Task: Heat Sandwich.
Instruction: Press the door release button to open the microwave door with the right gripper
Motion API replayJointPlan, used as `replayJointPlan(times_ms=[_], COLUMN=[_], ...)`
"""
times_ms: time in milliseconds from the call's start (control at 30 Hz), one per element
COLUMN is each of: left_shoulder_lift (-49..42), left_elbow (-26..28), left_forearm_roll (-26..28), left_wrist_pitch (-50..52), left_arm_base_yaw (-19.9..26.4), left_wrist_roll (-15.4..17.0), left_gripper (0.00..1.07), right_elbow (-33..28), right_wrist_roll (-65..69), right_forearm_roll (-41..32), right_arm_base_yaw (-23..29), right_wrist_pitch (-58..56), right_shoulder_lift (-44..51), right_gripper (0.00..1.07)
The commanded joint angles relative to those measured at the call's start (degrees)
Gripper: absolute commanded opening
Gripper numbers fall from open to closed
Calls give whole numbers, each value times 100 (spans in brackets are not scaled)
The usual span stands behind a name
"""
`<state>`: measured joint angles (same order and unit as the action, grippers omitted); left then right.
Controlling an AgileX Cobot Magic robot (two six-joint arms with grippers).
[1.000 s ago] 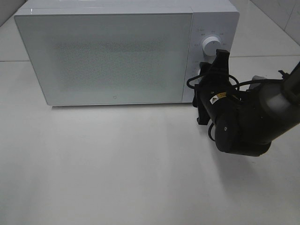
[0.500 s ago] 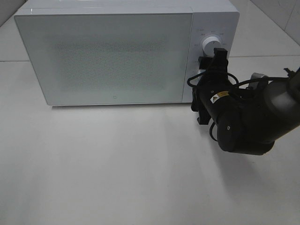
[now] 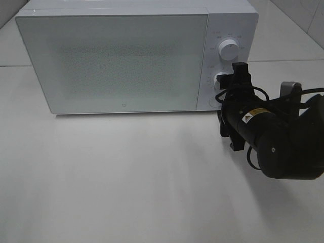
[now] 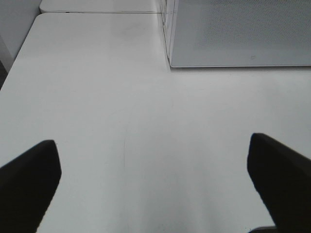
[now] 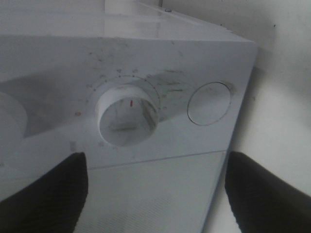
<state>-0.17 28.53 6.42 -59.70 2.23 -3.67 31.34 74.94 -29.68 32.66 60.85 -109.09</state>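
— Two pairs of jaws to enter, nearest first. Left jaws?
— Item one, left jaws: released and spread wide, with nothing between them. Two dark fingers (image 4: 26, 187) show at the edges of the left wrist view, hanging over bare white tabletop (image 4: 121, 107). They are well apart from the microwave oven (image 4: 243, 34), whose near corner shows beyond them.
— Right jaws?
— Item two, right jaws: also released, grasping nothing. Black fingers (image 5: 43, 194) stand on either side in the right wrist view, pointed at the oven's control panel (image 3: 226, 66). They are carried on the black right arm (image 3: 273, 147), at the right of the high view.
— What lies closest to them?
— Item three, lower dial (image 5: 129, 115): white and round, with a small red mark on its face and a ring of faint ticks around it. The jaws stand just in front of it. I cannot tell whether they touch it.
— Next?
— Item four, round button (image 5: 209, 103): white, set flush in the panel just beside the lower dial.
— Item five, upper dial (image 3: 229, 50): white, clear of the jaws.
— And the oven itself?
— Item six, microwave oven: white, standing on the tabletop. Its door (image 3: 116, 61) is shut, and the speckled grey window shows nothing of the inside.
— The sandwich?
— Item seven, sandwich: seen in no view, so I cannot tell where it is.
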Motion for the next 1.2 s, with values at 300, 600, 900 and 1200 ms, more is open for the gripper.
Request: replayJointPlan(times_ms=[300,600,900,1200], left_shoulder_lift=[-172,-172,-172,-172], left_elbow=[-17,-17,-17,-17], left_forearm_roll=[6,6,6,6], left_wrist_pitch=[29,29,29,29], left_arm_base_yaw=[11,11,11,11], left_wrist_roll=[11,11,11,11], left_gripper=[101,101,101,101], right_elbow=[-378,-252,527,1112], right_wrist_roll=[-2630,-5466,-7328,-7322], right_forearm_roll=[957,945,1507,2653], right_arm_base_yaw=[0,-17,-602,-602], right_wrist_pitch=[-2223,-4475,-7259,-9408], right_shoulder_lift=[1283,2223,2767,3392], right_gripper=[76,76,76,76])
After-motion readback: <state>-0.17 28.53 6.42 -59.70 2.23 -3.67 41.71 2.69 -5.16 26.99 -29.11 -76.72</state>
